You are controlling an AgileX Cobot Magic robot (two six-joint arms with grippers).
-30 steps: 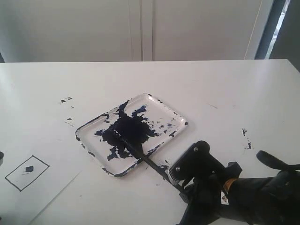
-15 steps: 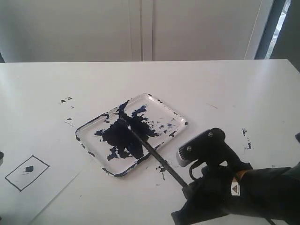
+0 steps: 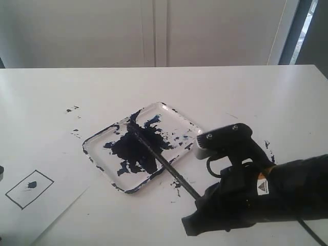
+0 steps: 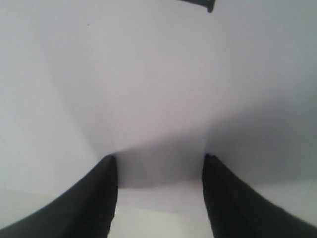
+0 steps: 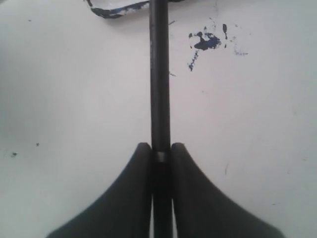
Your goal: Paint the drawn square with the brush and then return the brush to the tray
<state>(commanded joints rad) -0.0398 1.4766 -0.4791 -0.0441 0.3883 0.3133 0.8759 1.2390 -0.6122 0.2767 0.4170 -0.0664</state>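
One arm (image 3: 287, 189) shows in the exterior view, stretched low over the counter (image 3: 230, 87), its right pincer (image 3: 199, 199) clamped on the end of the single brush (image 3: 164, 163); the shaft slants away from the pincer, its tip over the one tray (image 3: 179, 117), and one drawn square (image 3: 29, 189) lies well apart, past the tray. Left wrist view: the left pincer (image 4: 159, 159) gapes, holding nothing, over blank white. Right wrist view: two fingers (image 5: 133, 198) squeeze the brush, the tray's corner just ahead

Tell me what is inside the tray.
The tray holds a blue-black paint blotch and smaller smears. The brush reaches over the near rim into the blotch, its handle clamped in the right gripper. Its tip is lost against the dark paint, which hides the tray floor beneath.
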